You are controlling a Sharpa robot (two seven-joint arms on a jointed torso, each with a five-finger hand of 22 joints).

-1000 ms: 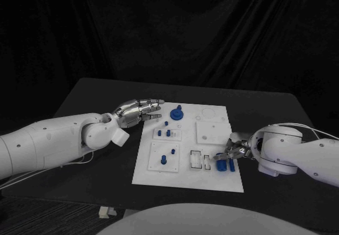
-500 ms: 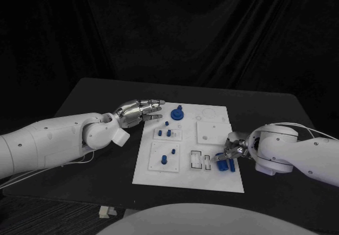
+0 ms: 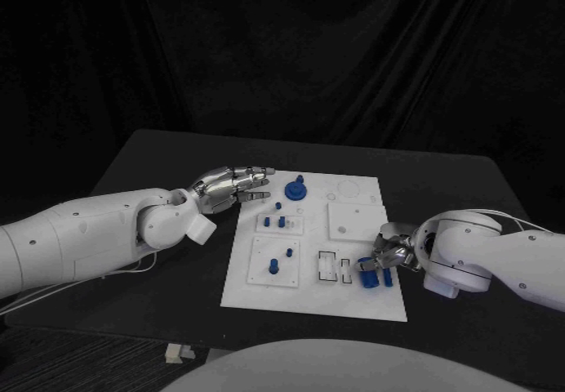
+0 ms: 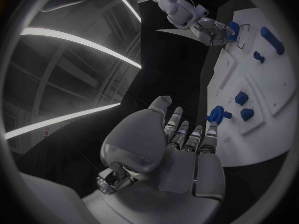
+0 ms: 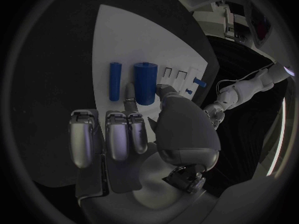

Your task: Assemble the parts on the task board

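Note:
The white task board [image 3: 353,298] lies mid-table. Near its right edge lie a thick blue cylinder [image 3: 370,276] [image 5: 145,82] and a thin blue cylinder [image 3: 386,276] [image 5: 115,80], side by side. My right hand [image 3: 388,253] [image 5: 140,134] is over them, its thumb and one finger pinching the thick cylinder from either side while the other fingers are curled in. My left hand [image 3: 233,185] [image 4: 181,144] hovers at the board's far left corner, fingers stretched out and holding nothing, close to a round blue knobbed part [image 3: 295,190] [image 4: 216,115].
Small blue pegs [image 3: 274,221] [image 4: 241,97] stand in a plate on the board's left side, and another peg [image 3: 273,265] stands nearer me. Two narrow slots [image 3: 333,267] sit beside the cylinders. A square plate [image 3: 351,219] lies on the board's right half.
My right forearm has shifted slightly, and the hand stays on the thick cylinder at the same spot. My left hand has not moved.

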